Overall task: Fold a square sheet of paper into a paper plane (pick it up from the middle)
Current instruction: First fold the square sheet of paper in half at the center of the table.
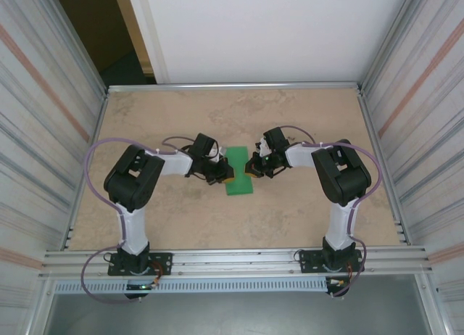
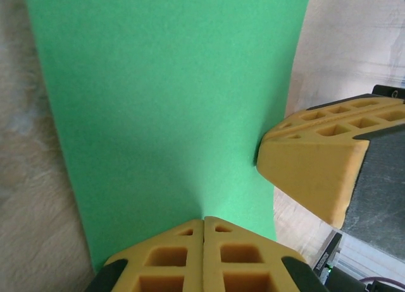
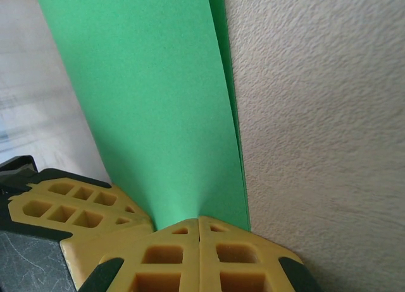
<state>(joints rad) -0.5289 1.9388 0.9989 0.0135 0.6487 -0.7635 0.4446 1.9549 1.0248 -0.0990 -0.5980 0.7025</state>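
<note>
Black-and-white arms [image 1: 134, 177] trail lilac cables [image 1: 88, 170] and end in yellow, square-pocketed gripper fingers [image 2: 168, 260].

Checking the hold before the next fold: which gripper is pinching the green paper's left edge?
The left gripper, shut on the green paper; the right gripper clamps the opposite edge.

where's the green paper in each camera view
Top external: green paper at the table's centre, between the left gripper and the right gripper.
Left wrist: green paper spans top and middle, pinched by the left gripper at the bottom edge.
Right wrist: green paper runs from upper left down into the right gripper.
Shared landmark: the beige table beside it.
</note>
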